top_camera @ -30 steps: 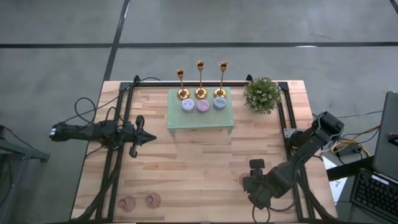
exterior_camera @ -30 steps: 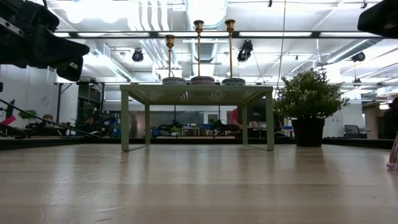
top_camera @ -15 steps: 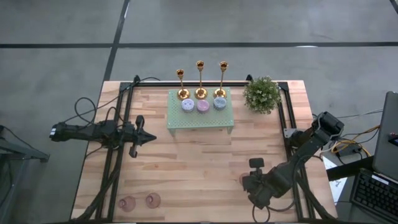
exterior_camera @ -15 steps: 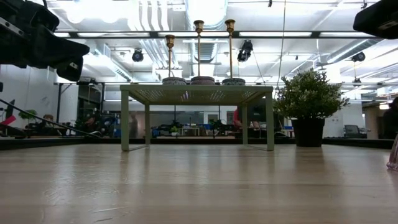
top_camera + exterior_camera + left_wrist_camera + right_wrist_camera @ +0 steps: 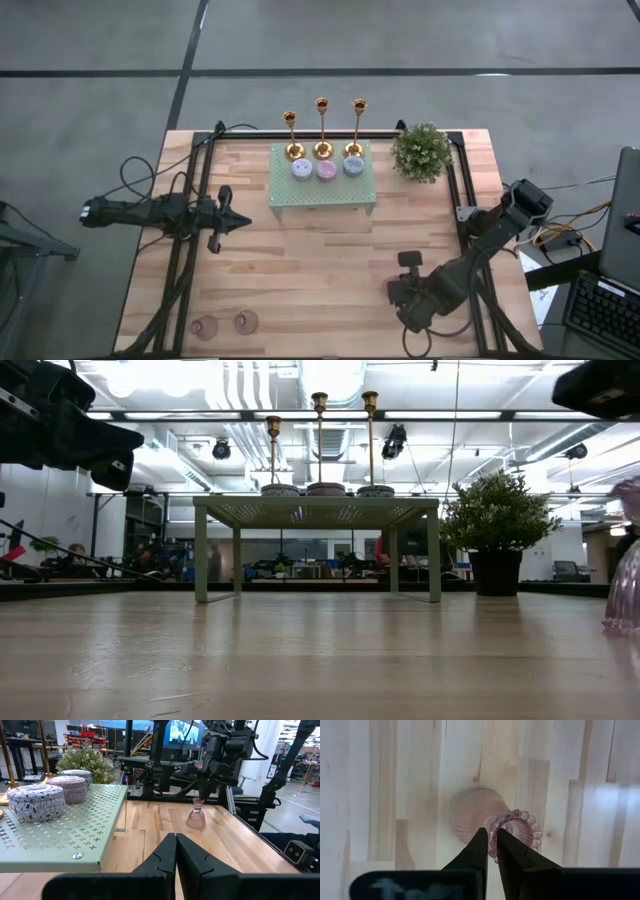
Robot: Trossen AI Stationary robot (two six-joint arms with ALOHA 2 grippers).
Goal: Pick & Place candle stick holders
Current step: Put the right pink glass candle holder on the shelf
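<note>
A pink ribbed glass holder (image 5: 492,822) (beaded rim, flared foot) stands on the counter (image 5: 300,270) near its right edge. The right gripper (image 5: 491,845) has its fingers pinched on the holder's rim, the beaded wall between them.

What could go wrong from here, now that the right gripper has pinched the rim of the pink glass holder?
The right gripper grips only the thin beaded rim of the pink glass holder, off-centre, so it may swing, slip out, or chip when lifted. Its base looks to be on the table, so a sideways pull might tip it.
</note>
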